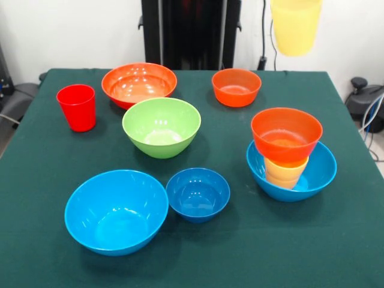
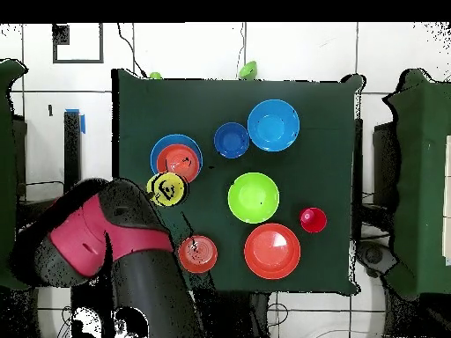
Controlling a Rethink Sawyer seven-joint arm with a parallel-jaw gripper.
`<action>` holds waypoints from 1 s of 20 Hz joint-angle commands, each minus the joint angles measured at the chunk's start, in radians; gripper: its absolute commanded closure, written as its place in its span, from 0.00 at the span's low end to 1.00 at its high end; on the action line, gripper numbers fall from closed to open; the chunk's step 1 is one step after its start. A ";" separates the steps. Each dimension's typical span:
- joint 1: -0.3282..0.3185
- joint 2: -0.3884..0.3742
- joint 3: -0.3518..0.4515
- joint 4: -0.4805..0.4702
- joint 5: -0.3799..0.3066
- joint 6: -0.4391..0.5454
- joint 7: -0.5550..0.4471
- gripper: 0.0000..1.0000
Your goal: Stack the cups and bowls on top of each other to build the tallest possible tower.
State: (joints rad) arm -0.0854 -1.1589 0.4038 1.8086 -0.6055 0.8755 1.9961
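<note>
My gripper (image 2: pixel 166 188) shows only in the overhead view, gripping the rim of the pale yellow cup (image 1: pixel 295 24), which hangs in the air above and just behind the tower. The tower is a large light-blue bowl (image 1: pixel 321 171) holding the yellow-orange nested cups (image 1: pixel 286 171), with a small orange bowl (image 1: pixel 286 133) on top. The red cup (image 1: pixel 77 107), large orange bowl (image 1: pixel 139 84), green bowl (image 1: pixel 161 126), another small orange bowl (image 1: pixel 236 86), a second light-blue bowl (image 1: pixel 116 210) and the small dark blue bowl (image 1: pixel 197 194) stand loose on the table.
The green table (image 1: pixel 48 240) ends close to the tower's right side. The robot's pedestal (image 1: pixel 191 30) stands at the far edge. The red arm (image 2: pixel 97 238) reaches over the table's corner in the overhead view.
</note>
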 commanded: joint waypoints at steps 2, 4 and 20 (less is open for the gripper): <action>0.025 0.124 -0.065 0.100 0.028 -0.133 0.217 1.00; 0.034 0.136 -0.078 0.097 0.026 -0.155 0.226 1.00; 0.017 0.192 -0.144 0.112 -0.013 -0.268 0.162 1.00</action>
State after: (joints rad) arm -0.0685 -1.0210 0.3029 1.8567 -0.5886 0.6754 2.0417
